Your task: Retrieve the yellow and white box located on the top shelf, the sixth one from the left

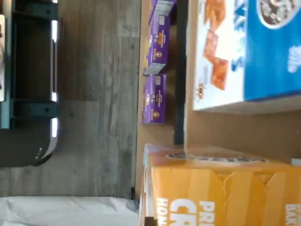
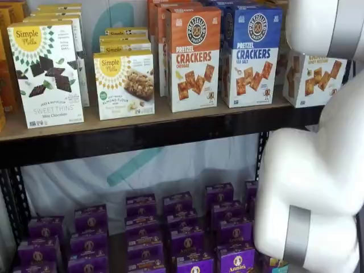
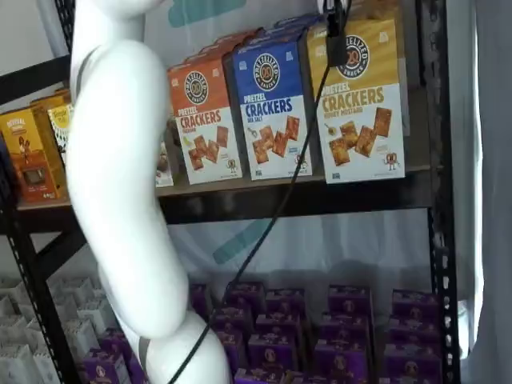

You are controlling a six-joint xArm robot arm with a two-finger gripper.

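Yellow and white box (image 3: 357, 104) upright on top shelf (image 3: 304, 196); pincer in view.

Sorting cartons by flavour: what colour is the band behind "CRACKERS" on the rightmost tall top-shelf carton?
White, on the yellow and white box; clearest in a shelf view.

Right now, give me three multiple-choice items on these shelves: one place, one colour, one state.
1. Where is the yellow and white box?
A) on the lower level
B) on the top shelf, beside the blue box
C) between the orange and blue boxes

2. The small boxes on the lower level are:
A) green
B) red
C) purple

3. The yellow and white box is:
A) standing upright
B) lying flat
C) out on the floor

Key:
1 B, it stands next to the blue one at the row's end.
2 C, they are purple in both shelf views.
3 A, its base rests on the board.
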